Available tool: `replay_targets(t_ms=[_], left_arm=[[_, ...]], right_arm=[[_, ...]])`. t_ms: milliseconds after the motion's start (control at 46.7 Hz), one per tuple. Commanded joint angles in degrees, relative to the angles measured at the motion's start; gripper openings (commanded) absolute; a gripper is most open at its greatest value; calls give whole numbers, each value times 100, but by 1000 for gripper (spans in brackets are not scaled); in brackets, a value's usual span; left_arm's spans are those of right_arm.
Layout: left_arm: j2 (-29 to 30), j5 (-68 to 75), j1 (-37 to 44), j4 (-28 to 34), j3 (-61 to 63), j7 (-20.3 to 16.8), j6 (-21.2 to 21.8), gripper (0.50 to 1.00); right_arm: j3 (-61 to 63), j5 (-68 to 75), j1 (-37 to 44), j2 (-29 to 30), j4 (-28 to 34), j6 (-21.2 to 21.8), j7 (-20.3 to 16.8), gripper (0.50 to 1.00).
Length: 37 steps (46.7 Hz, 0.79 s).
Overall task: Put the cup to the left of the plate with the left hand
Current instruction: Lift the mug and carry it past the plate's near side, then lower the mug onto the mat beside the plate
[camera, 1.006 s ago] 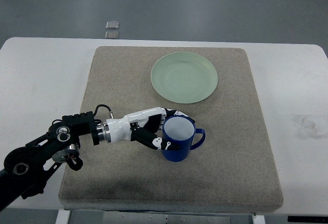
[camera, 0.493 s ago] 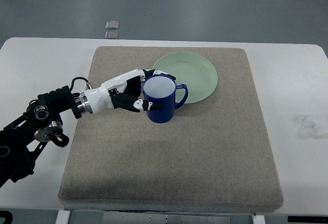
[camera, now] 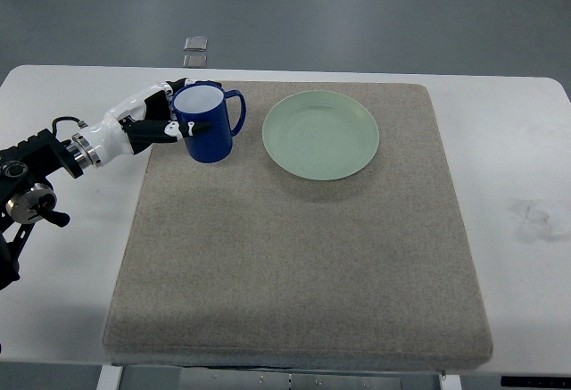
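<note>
Blue cup (camera: pixel 210 126) has moved from overlapping the plate's edge to the mat's (camera: pixel 294 265) far-left corner, left of the green plate (camera: pixel 321 134) and apart from it. Left hand (camera: pixel 159 120) remains clamped around it. White desk (camera: pixel 526 229) beneath.

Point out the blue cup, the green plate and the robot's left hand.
blue cup (camera: pixel 209 136), top view, on its outer blue wall.
green plate (camera: pixel 320 134), top view, on its flat centre.
left hand (camera: pixel 161 116), top view, on the fingers wrapped round the cup.
</note>
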Motion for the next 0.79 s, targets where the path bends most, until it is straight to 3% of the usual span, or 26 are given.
replay_targets(t_ms=[0,300,428,493,685,771], left_arm=[[1,1,-14,288,1,-64,-1,500],[1,54,12,482,98,-389,713,518],[1,71,30,482,115,-416,835,561],[-8,80,39,482,124,-425,1011,643],[-17,98,39,482,212,-425,1161,662],[-17,98,47,491,247,-425,1170,711]], right_arm=[[0,0,-8,0,0,1,0,932],[0,0,1,0,0,1,0,932],[0,0,1,0,0,1,0,932],[0,0,1,0,0,1,0,932],[0,0,1,0,0,1,0,932],[0,0,0,0,0,1,0,932]])
